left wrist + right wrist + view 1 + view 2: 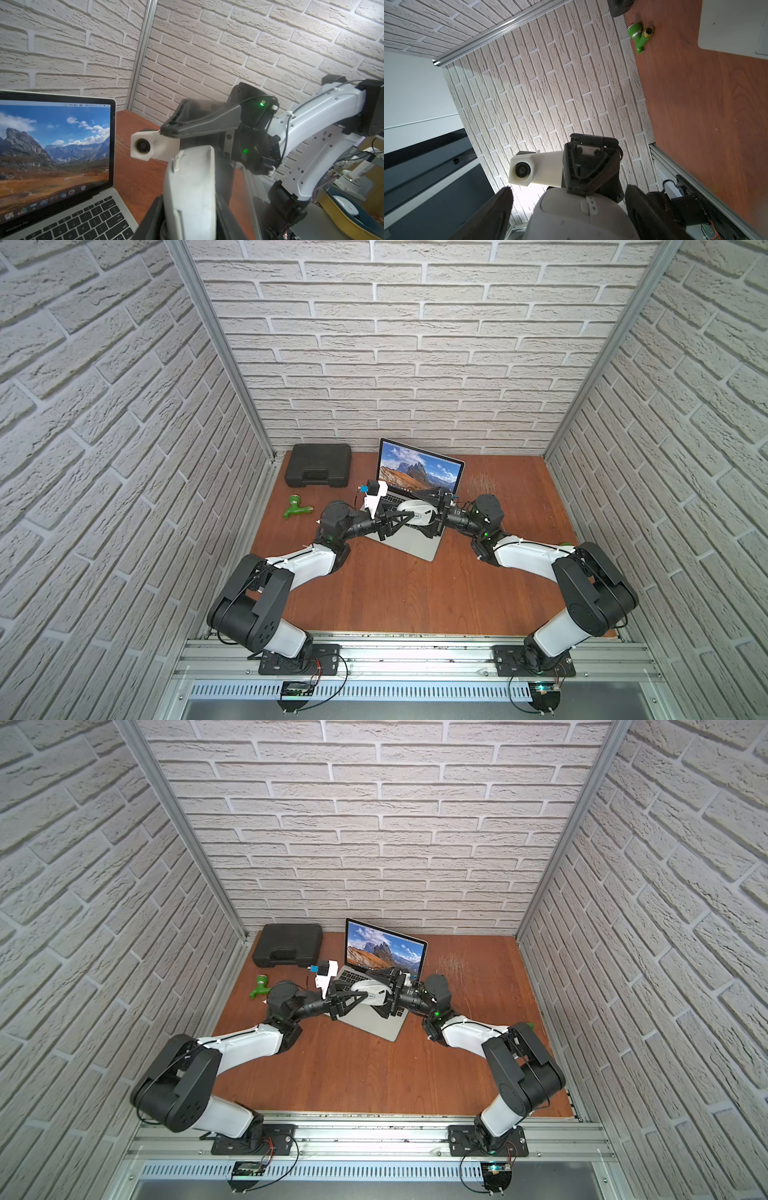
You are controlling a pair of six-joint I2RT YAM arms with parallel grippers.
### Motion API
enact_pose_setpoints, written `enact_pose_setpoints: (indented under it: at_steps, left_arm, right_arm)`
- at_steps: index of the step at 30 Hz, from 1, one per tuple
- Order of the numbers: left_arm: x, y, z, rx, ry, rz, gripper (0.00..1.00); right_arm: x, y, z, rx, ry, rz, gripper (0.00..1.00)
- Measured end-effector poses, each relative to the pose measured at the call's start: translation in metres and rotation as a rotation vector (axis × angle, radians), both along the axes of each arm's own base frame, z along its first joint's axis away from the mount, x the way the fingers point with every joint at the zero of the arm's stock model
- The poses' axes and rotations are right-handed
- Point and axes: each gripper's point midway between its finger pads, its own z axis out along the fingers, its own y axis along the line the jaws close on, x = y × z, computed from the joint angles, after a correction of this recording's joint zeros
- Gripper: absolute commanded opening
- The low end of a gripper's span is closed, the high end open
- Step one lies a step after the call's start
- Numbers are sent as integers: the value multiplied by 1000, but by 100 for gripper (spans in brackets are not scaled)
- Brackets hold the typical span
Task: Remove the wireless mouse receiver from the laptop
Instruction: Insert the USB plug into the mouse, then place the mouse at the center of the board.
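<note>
Mouse (191, 193) clamped in left fingers (150, 220), right fingers (643, 209) wide around it, above laptop (413, 542).

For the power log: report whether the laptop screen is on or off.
On: the laptop screen shows a lit mountain landscape.

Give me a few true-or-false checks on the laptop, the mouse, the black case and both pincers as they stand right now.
1. The laptop is open, with a mountain picture on its screen. True.
2. The green pipe fitting lies on the table in front of the black case. True.
3. The mouse lies on the table. False: the left pincer holds it in the air above the keyboard.
4. The right pincer is clamped on the laptop's edge. False: its jaws stand open around the mouse's other end.
5. The black case is shut. True.
</note>
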Motion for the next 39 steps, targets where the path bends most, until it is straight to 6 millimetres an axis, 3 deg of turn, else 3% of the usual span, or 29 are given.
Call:
enact_pose_setpoints:
  at_steps: [4, 13, 19, 23, 25, 27, 29, 33, 39]
  left_arm:
    - [-1, 0, 3, -7, -12, -2, 0]
    - [-2, 0, 6, -11, -21, -5, 0]
    - [-1, -1, 6, -9, -17, -5, 0]
    - [-1, -1, 5, -1, -3, -4, 29]
    - [-2, -1, 4, 7, 3, -6, 53]
    - [-1, 0, 3, 12, 25, 4, 70]
    - [1, 2, 3, 17, 34, 28, 83]
    - [6, 8, 8, 16, 40, 69, 97]
    - [11, 26, 18, 4, 29, 142, 98]
  right_arm:
    - [-2, 1, -1, -9, 3, 9, 69]
    - [-4, 1, -1, -12, 9, 14, 53]
    - [-5, 0, -1, -25, 12, 12, 36]
    - [-6, -1, -3, -45, 7, 8, 24]
    - [-8, -2, -4, -70, -2, 7, 14]
    - [-10, -3, -4, -109, -37, 12, 4]
    - [-12, -7, -6, -156, -70, 11, 3]
    - [-15, -15, -8, -238, -123, 11, 3]
    - [-12, -41, -23, -383, -153, -22, 2]
